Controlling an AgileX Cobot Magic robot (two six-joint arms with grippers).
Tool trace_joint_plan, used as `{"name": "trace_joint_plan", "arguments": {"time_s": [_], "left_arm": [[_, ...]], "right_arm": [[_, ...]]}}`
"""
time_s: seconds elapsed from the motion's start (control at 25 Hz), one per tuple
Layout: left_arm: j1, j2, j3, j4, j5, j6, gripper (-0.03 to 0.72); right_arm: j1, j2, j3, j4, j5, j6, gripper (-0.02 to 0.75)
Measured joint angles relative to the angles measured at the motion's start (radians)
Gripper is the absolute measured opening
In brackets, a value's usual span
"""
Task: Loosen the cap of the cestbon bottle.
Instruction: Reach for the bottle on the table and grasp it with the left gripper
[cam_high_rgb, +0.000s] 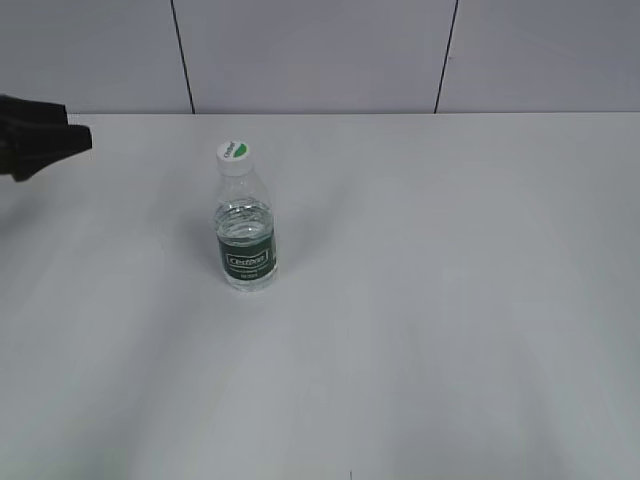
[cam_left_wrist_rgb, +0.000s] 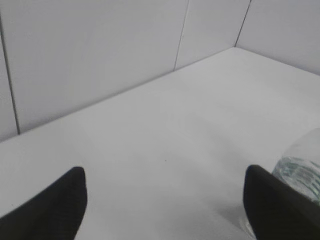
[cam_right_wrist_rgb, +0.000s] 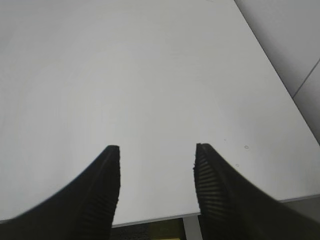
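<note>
Left gripper sits with its jaws spread wide and nothing between them; on my exterior feed I see it as a dark shape at the 9 o'clock edge, well apart from the cestbon bottle. On the left wrist feed the bottle's clear shoulder shows at 4 o'clock, just beside the right-hand finger. Right gripper is also parted, holding nothing, over bare white table near its edge; I can't find it on the exterior feed. That bottle stands upright a little toward 10 o'clock of the table's middle, the cap still seated on its neck, green mark up.
</note>
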Motion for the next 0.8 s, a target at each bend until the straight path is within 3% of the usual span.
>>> {"name": "trace_joint_plan", "arguments": {"time_s": [0.36,0.8], "left_arm": [[-0.104,0.123,0.000,0.155,0.001,0.006,0.582],[-0.129,0.131,0.000,0.150,-0.002,0.010,0.582]], "right_arm": [[0.000,0.000,0.000,0.000,0.000,0.000,0.372],[0.000,0.000,0.000,0.000,0.000,0.000,0.372]]}}
